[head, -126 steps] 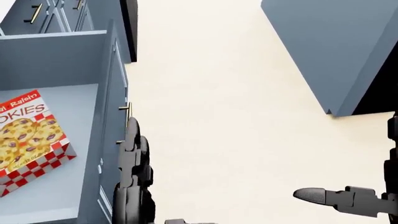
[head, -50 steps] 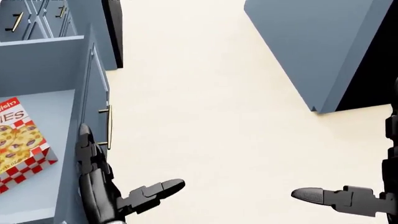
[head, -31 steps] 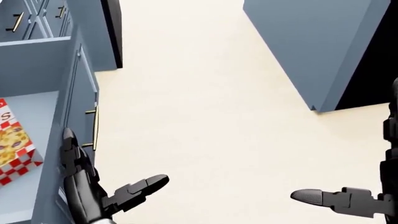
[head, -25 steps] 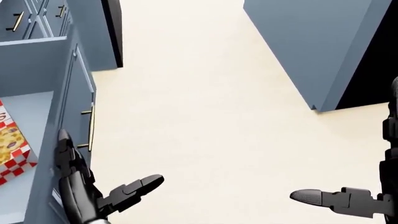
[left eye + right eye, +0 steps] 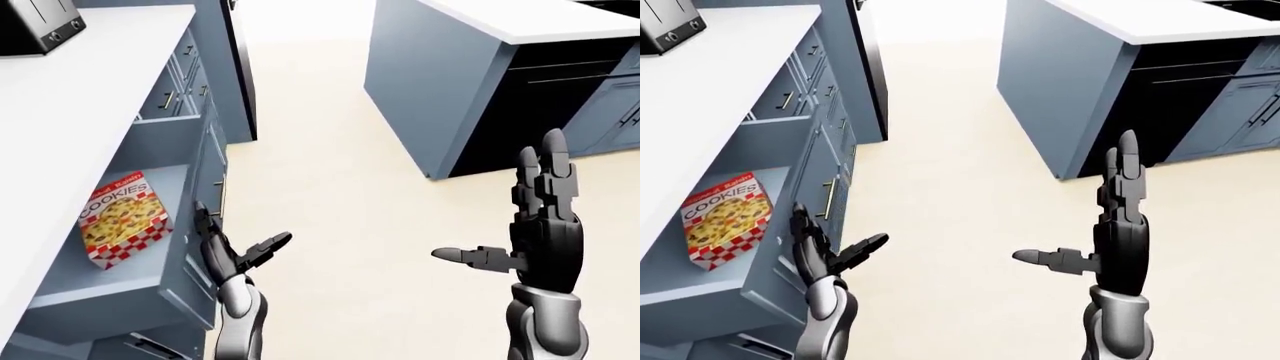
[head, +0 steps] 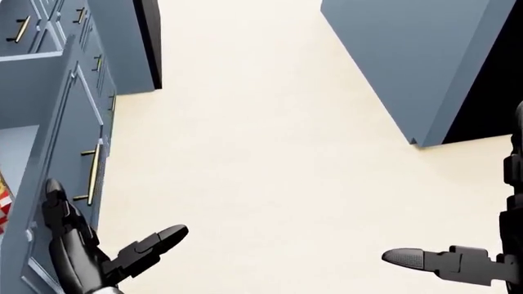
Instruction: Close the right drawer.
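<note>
The right drawer (image 5: 203, 196) stands pulled out of the blue cabinet run at the left edge of the eye views. Its brass handle (image 6: 91, 173) shows on the front panel. Inside it lies a red-and-white cookies box (image 5: 124, 220). My left hand (image 5: 236, 246) is open, its fingers flat against the drawer front just below the handle and its thumb pointing right over the floor. My right hand (image 5: 1112, 225) is open and upright over the floor, well to the right of the drawer, touching nothing.
A white countertop (image 5: 70, 97) with a toaster (image 5: 35, 22) runs above the drawer. A blue island (image 5: 440, 75) with dark cabinets (image 5: 540, 97) stands at upper right. Cream floor (image 5: 330, 180) lies between them. More drawers (image 5: 165, 97) sit above the open one.
In the head view the drawer front and my left hand have slid left together, and the cookies box has nearly left that view. The island and my right hand hold their places.
</note>
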Available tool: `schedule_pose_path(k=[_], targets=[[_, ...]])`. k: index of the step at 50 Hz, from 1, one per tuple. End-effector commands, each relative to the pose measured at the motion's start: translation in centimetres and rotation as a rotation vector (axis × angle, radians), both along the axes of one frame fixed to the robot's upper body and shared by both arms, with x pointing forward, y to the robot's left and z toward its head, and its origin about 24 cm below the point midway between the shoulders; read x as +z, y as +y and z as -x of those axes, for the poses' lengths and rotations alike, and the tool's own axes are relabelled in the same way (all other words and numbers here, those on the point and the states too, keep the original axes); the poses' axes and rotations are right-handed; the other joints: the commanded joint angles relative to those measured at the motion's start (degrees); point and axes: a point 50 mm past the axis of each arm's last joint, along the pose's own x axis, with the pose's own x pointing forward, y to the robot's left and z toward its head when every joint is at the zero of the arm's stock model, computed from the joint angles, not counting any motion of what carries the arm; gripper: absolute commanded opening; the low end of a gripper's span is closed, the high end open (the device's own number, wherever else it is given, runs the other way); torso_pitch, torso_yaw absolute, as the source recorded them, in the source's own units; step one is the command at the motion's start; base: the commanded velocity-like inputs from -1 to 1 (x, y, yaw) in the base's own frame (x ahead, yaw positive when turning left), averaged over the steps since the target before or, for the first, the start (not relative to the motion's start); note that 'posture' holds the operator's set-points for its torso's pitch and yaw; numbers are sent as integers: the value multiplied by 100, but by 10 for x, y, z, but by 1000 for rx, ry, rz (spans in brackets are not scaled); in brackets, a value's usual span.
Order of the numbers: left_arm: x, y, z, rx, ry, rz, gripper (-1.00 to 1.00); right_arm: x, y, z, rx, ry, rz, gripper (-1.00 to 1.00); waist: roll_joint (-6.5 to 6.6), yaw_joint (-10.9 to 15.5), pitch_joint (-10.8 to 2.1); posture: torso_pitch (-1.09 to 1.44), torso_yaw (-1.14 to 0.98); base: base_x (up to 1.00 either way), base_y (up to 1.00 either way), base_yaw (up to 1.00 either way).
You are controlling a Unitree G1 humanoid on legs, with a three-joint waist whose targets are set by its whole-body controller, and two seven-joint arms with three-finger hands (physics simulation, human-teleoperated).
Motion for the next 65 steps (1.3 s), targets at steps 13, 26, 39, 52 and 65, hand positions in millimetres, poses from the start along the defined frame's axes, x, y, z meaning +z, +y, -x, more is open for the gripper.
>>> schedule_pose_path(k=[13, 26, 39, 52, 65], targets=[[2, 30, -3, 145, -24, 17, 100, 16, 2, 4, 3, -81, 23, 100, -14, 25, -72, 0, 0, 0, 0, 0], [6, 50, -3, 215, -31, 52, 100, 16, 1, 4, 3, -83, 24, 100, 6, 14, -58, 0, 0, 0, 0, 0], [4, 67, -1, 274, -26, 66, 100, 16, 1, 5, 2, -83, 25, 100, 34, 9, -70, 0, 0, 0, 0, 0], [5, 90, 3, 358, -21, 96, 100, 17, 0, 6, -1, -83, 26, 100, 57, 4, -63, 0, 0, 0, 0, 0], [14, 114, 12, 435, -43, 147, 100, 17, 1, 5, 0, -76, 28, 100, 68, -15, -28, 0, 0, 0, 0, 0]])
